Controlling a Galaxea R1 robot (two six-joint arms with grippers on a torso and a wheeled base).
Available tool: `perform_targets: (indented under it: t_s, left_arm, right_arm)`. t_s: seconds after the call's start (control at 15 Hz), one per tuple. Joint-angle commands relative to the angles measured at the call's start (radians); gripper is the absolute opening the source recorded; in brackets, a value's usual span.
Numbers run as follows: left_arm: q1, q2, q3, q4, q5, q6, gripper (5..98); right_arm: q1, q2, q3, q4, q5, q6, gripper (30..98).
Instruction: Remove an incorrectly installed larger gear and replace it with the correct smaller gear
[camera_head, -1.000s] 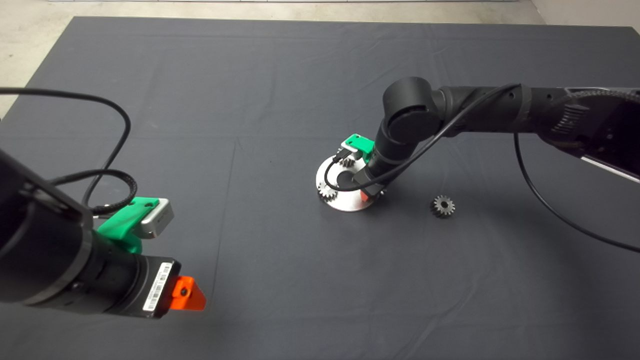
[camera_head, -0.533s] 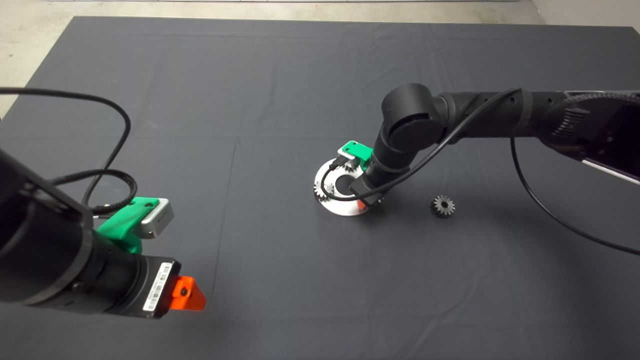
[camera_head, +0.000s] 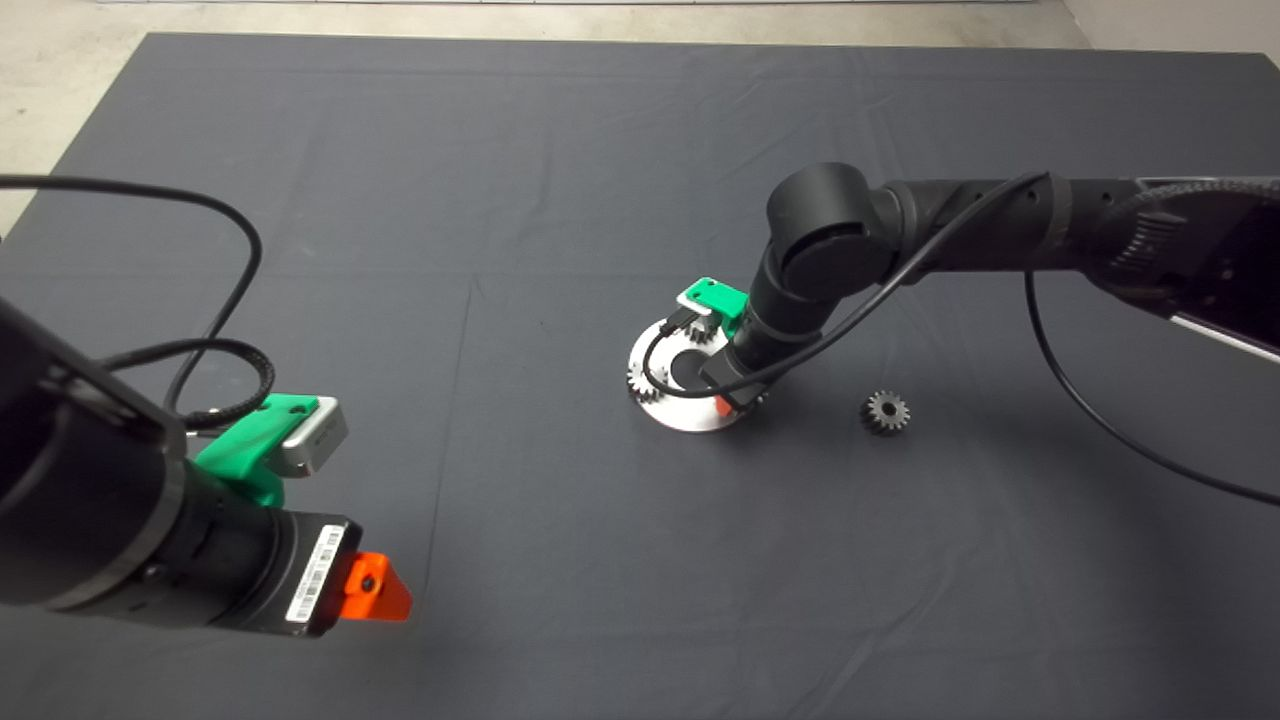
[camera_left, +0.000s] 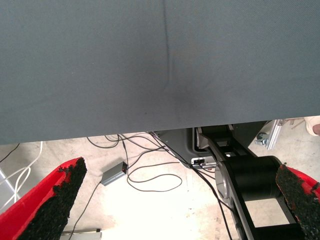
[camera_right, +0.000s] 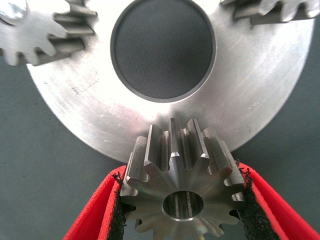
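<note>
Jaws clamped on the larger gear (camera_right: 182, 187), the right gripper (camera_right: 182, 200) hides it from overhead at the round plate's (camera_head: 672, 412) edge. The left gripper (camera_left: 175, 200) waits wide open and empty near the mat's (camera_head: 560, 560) border; the smaller gear (camera_head: 886, 412) lies apart on open cloth.

— What do we see of the machine's build?
— We see two matte black arms of round segments; the right arm (camera_head: 960, 225) has a bulbous elbow and a thin black cable looped along it.
— And the ends?
— The left hand (camera_head: 375, 590) shows an orange-red finger with a screw hole, a white barcode label, and a green bracket (camera_head: 262, 435) carrying a silver camera.
</note>
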Motion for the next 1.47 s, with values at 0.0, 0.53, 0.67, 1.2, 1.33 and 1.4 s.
perform_targets:
  t_s: [0.0, 0.53, 0.67, 1.2, 1.33, 1.4]
  left_arm:
    - [-0.012, 0.001, 0.015, -0.015, 0.008, -0.003, 97.9]
    - [-0.010, 0.000, 0.015, -0.015, 0.006, -0.005, 97.9]
    - [-0.012, 0.000, 0.015, -0.015, 0.006, -0.005, 97.9]
    - [-0.011, 0.000, 0.015, -0.015, 0.006, -0.005, 97.9]
    - [-0.010, 0.000, 0.015, -0.016, 0.006, -0.005, 97.9]
    - [-0.010, 0.000, 0.015, -0.016, 0.006, -0.005, 97.9]
  right_arm:
    - [0.124, -0.024, 0.016, 0.046, -0.115, 0.006, 49.1]
    - [0.146, -0.102, -0.001, 0.079, -0.114, 0.006, 49.1]
    - [0.144, -0.129, -0.032, 0.079, -0.114, 0.005, 49.1]
    - [0.116, -0.162, -0.157, 0.075, -0.112, -0.021, 49.1]
    - [0.103, -0.165, -0.181, 0.075, -0.114, -0.024, 49.1]
    - [0.095, -0.174, -0.185, 0.075, -0.114, -0.026, 49.1]
